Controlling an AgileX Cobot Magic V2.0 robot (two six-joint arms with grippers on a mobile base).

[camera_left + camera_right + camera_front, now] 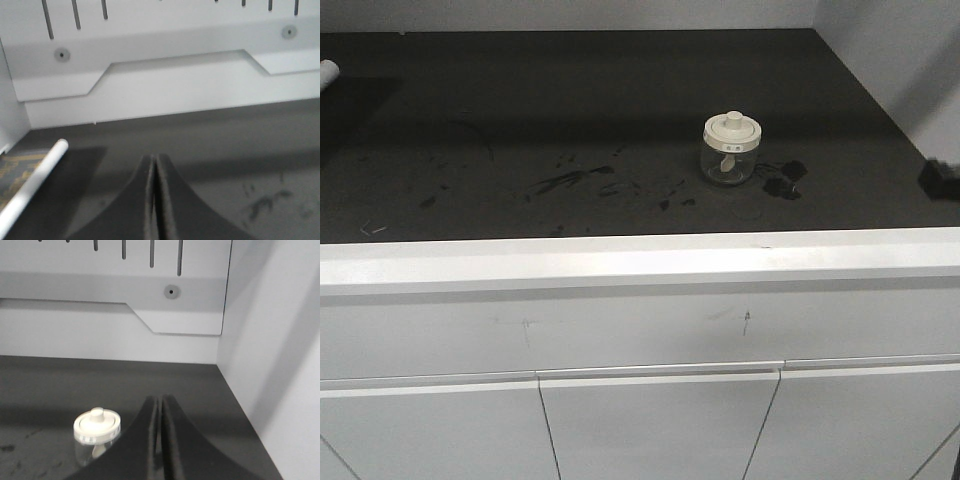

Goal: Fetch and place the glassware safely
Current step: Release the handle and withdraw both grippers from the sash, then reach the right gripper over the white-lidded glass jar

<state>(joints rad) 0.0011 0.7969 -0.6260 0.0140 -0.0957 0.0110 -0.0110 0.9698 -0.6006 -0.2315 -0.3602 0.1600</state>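
The glassware (731,148), a squat clear jar with a cream-white knobbed lid, stands upright on the black countertop (570,110), right of centre. The right wrist view shows the glassware (96,432) low and left of my right gripper (160,399). That gripper hangs above the counter, its jaws pressed together with nothing between them and apart from the jar. My left gripper (154,157) is also shut and empty, over the counter's left part, with no jar in its view.
Dark smears (570,180) mark the counter left of the jar. A white rod (35,190) lies on a dark mat (12,172) at the far left. A white slotted back wall (100,315) and a right side wall (280,365) enclose the counter. A dark block (940,178) shows at the right edge.
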